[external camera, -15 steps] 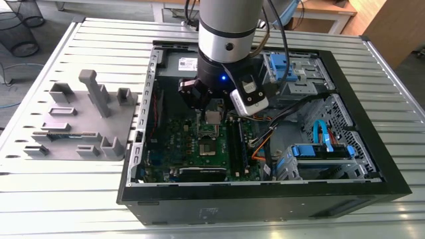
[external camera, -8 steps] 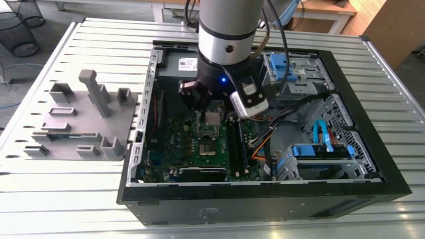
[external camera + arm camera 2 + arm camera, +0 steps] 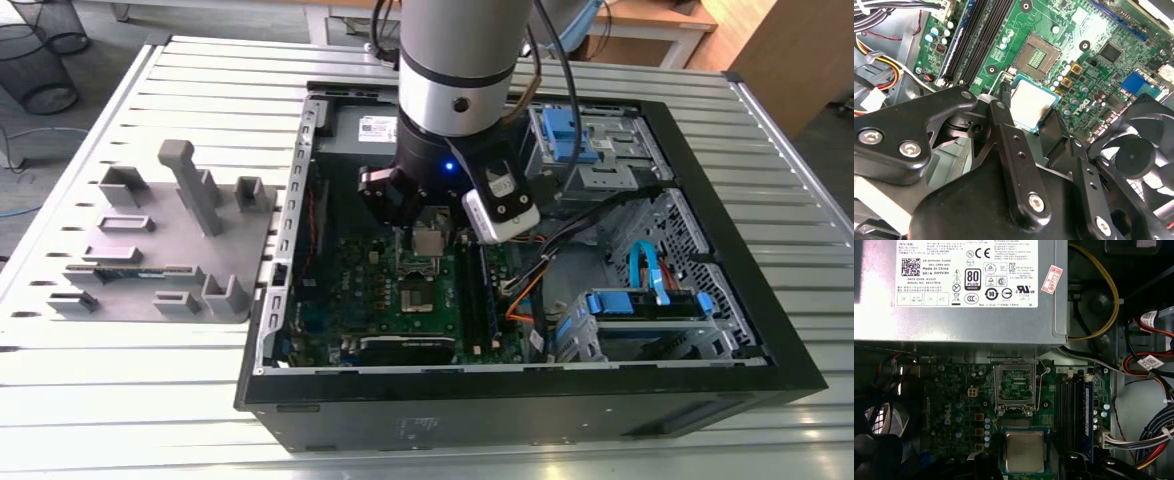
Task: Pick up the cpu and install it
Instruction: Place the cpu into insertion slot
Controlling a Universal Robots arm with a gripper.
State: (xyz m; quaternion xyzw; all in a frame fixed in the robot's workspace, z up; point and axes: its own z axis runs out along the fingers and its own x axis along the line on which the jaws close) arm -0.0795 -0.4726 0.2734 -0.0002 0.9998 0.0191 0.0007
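Gripper (image 3: 1028, 112) pinches the cpu (image 3: 1030, 100) by opposite edges — flat, silver top up — holding it roughly over the open socket (image 3: 1037, 55), apart from it, not yet seated.

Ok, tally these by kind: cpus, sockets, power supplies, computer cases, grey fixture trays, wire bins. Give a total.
cpu: 1
socket: 1
power supply: 1
computer case: 1
grey fixture tray: 1
wire bins: 2
Total: 7
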